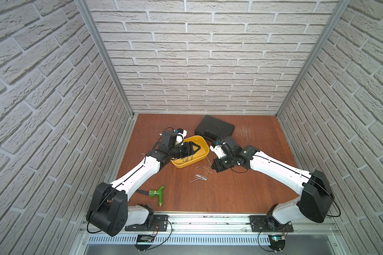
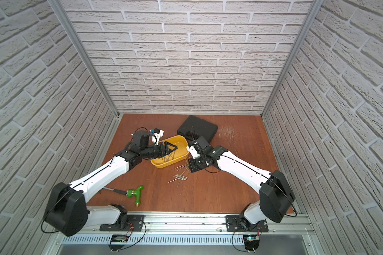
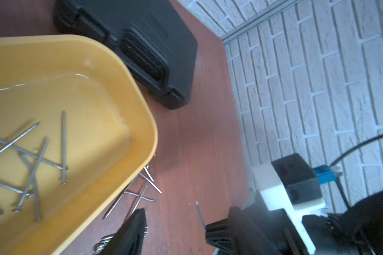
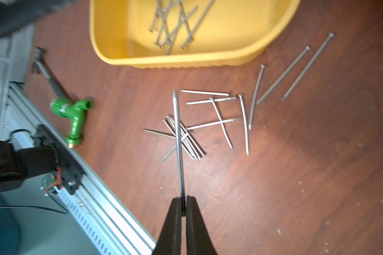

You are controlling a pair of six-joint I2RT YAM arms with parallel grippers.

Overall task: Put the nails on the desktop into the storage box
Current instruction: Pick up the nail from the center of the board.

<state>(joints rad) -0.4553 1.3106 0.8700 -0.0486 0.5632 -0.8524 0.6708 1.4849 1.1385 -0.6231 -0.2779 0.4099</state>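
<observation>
The left pincer (image 1: 197,150) gapes above the storage box (image 1: 182,164); the right pincer (image 4: 183,199) clamps one nail (image 4: 178,141) over the desktop (image 4: 274,187).

arms (image 1: 139,172): white shells, black joints | cables (image 3: 360,145): thin black, looped | right claw (image 4: 183,199): black tapered fingers (image 4: 173,220)

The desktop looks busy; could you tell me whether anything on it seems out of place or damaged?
A green tap lies near the front edge, unrelated to the nails. The desktop bears pale scratches beside the black case.
</observation>
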